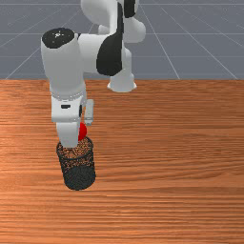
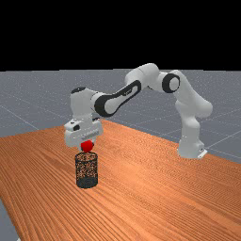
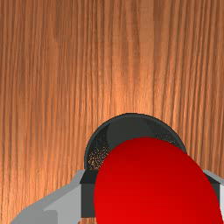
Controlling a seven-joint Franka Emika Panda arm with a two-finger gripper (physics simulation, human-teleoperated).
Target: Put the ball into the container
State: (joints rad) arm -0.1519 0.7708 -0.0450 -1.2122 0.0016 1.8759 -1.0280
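Ball [image 2: 86,146] aloft, pinched from 2 sides by hand [image 3: 153,192], grip open only to its width. Bin [image 2: 86,182] upright on desk [image 2: 141,188], mouth just below Ball. Centring looks close; verify rim clearance before release.

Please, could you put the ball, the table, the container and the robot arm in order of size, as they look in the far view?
Largest to smallest:
1. table
2. robot arm
3. container
4. ball
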